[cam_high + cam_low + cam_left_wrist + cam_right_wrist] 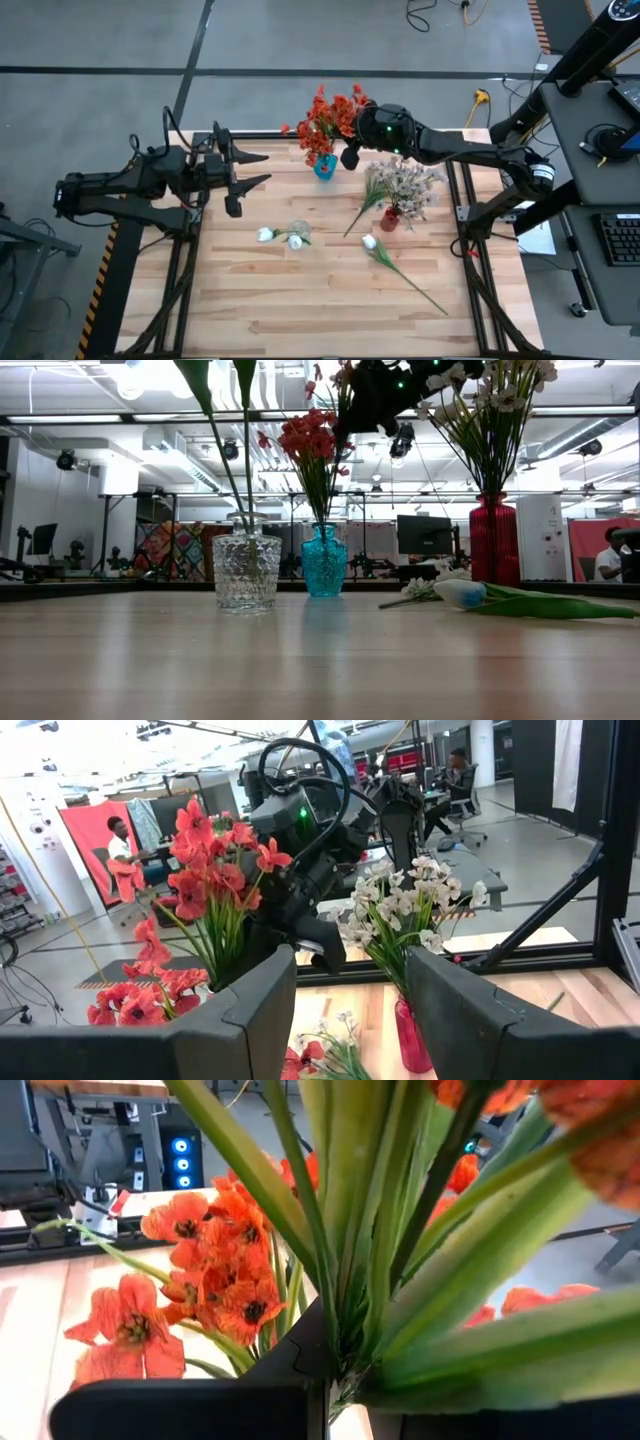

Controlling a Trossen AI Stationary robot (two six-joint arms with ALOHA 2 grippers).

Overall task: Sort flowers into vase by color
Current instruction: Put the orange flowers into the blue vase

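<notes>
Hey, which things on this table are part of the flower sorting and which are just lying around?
Part of the job:
- orange flowers in the blue vase
- pale flowers in the red vase
- white buds in the glass vase
- loose white bud
- right hand

Just lying about:
- yellow plug on the floor
- keyboard

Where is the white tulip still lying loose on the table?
In the high view the white tulip lies flat on the table's right half, just in front of the red vase, its stem running diagonally toward the near right corner.
</notes>
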